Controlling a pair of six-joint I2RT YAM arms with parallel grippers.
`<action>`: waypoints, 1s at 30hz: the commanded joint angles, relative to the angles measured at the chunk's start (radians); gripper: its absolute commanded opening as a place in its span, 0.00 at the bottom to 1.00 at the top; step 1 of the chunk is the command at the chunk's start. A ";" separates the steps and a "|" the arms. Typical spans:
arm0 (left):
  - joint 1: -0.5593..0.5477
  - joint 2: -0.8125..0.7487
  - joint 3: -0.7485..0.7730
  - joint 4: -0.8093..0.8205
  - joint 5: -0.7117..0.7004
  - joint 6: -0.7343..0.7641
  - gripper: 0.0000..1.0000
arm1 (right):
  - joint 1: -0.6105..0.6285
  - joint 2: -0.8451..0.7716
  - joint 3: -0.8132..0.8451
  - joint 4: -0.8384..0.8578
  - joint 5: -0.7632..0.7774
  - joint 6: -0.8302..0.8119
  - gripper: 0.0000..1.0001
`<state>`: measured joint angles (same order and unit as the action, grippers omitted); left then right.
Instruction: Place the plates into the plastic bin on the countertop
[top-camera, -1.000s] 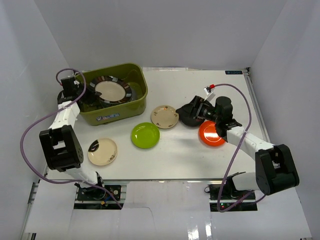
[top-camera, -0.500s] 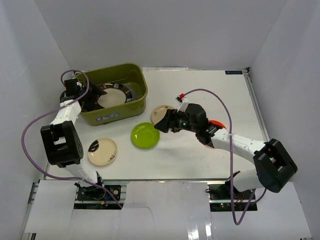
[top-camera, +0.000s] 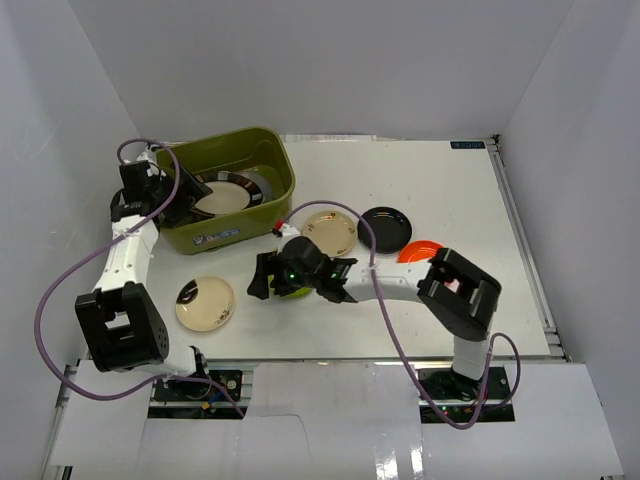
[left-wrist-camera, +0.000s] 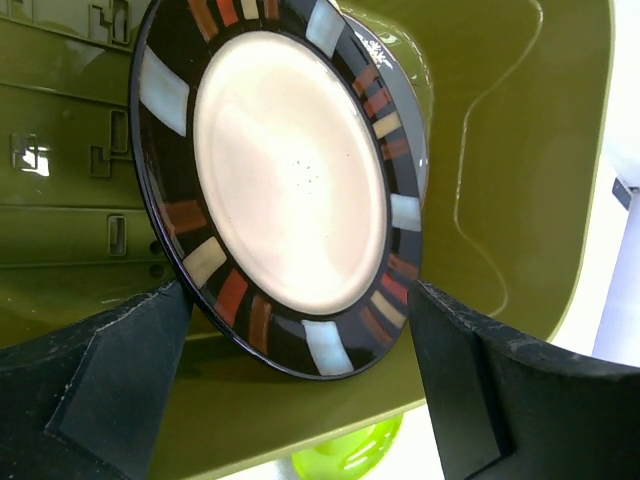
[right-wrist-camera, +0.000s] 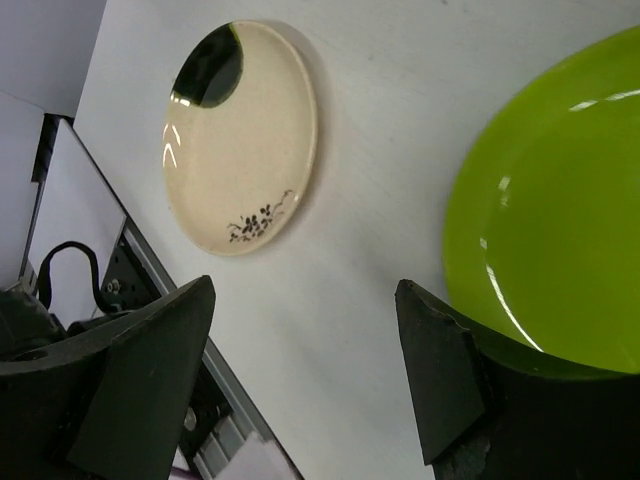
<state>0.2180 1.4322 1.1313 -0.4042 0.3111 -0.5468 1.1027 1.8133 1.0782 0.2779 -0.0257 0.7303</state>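
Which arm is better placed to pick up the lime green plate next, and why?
The right. The right claw, open, hangs just over the green plate, near its edge. The left claw is far off at the bin, with the black-rimmed plate in front of it.

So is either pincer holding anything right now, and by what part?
Nothing held. Left pincer is open before the black-rimmed plate leaning in the bin; right pincer open by the lime green plate.
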 joint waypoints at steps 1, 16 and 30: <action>-0.006 0.005 -0.019 -0.022 0.034 0.027 0.98 | 0.046 0.090 0.129 -0.022 0.082 0.037 0.79; -0.055 0.169 0.084 -0.074 0.001 0.104 0.98 | 0.111 0.377 0.405 -0.154 0.196 0.141 0.70; -0.190 0.205 0.188 -0.142 -0.373 0.217 0.98 | 0.095 0.396 0.280 0.032 0.075 0.277 0.33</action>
<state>0.0349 1.6520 1.3014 -0.5533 -0.0380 -0.3592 1.2060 2.2116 1.4178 0.2684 0.0799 0.9642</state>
